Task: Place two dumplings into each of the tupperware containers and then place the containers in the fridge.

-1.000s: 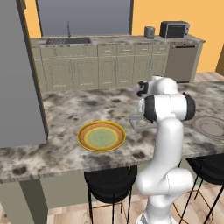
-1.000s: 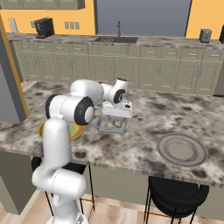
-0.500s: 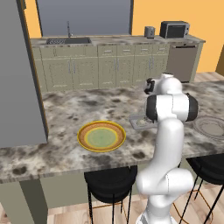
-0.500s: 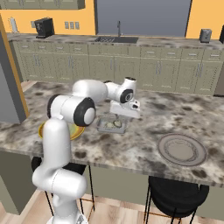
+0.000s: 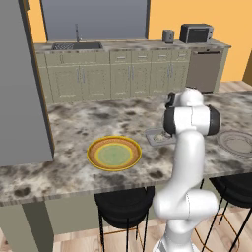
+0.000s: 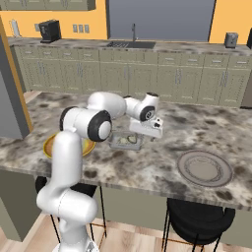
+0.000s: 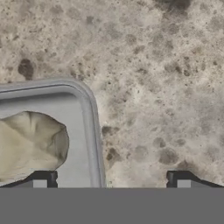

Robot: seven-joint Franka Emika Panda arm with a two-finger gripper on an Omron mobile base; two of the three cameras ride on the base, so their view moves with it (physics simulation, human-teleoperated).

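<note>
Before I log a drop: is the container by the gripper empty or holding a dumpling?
Holding one: the container has a dumpling inside its rim.

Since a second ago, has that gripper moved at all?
Yes. In the right base view the gripper has swung rightward past the tupperware container, toward the grey plate.

Ahead of me stands a marble island (image 5: 74,123) with black stools (image 5: 123,202) beneath its near edge. Behind it runs a row of beige cabinets (image 5: 123,74) carrying a sink (image 5: 76,46), a microwave (image 5: 197,33) and a coffee machine (image 6: 49,30). The walls (image 5: 172,19) are orange; the floor (image 5: 123,238) is wood.
</note>
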